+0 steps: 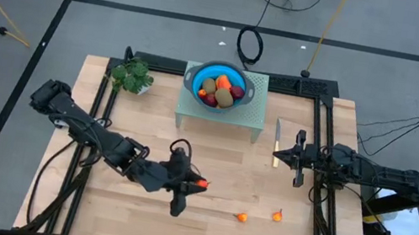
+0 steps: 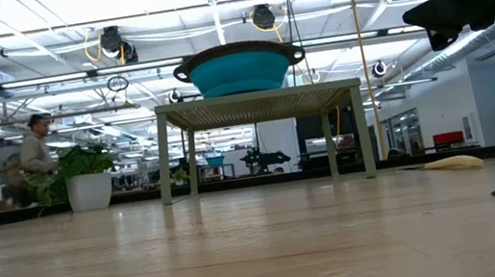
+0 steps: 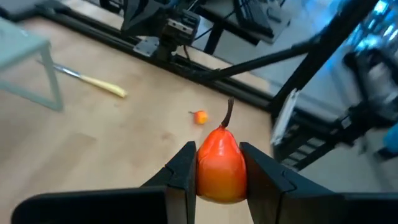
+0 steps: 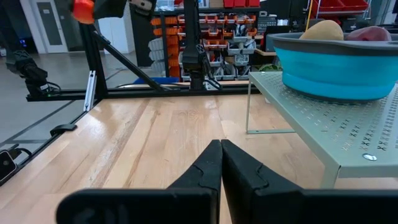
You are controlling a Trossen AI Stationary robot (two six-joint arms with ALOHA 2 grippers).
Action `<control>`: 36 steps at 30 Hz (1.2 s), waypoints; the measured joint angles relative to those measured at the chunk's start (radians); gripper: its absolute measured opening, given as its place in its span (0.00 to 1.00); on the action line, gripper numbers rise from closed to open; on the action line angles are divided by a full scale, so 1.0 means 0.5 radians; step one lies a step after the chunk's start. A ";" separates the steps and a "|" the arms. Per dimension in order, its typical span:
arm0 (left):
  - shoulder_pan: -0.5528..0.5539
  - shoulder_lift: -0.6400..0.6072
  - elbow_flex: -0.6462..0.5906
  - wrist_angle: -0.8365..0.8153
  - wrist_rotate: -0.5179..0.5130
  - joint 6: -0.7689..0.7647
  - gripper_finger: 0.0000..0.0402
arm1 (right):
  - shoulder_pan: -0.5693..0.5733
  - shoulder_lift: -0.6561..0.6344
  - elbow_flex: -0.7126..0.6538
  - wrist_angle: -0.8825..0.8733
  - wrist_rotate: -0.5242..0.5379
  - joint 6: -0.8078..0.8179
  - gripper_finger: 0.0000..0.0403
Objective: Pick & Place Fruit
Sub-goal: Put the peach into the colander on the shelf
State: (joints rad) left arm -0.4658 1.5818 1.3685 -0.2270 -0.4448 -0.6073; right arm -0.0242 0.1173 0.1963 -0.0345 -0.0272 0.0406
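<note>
Left gripper grasping small orange-red pear, raised over front-middle of table.
Going back we see two tiny orange-red pieces loose on the wood, right gripper clenched empty beside the knife, then blue bowl of fruit on the stand.
</note>
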 joint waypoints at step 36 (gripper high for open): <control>0.773 0.000 -0.001 -0.437 -0.384 1.710 0.23 | 0.000 0.000 0.000 0.000 0.001 0.000 0.01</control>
State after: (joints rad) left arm -0.0793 1.5818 1.3682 -0.4454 -0.6369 0.2476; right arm -0.0243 0.1173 0.1963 -0.0345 -0.0269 0.0406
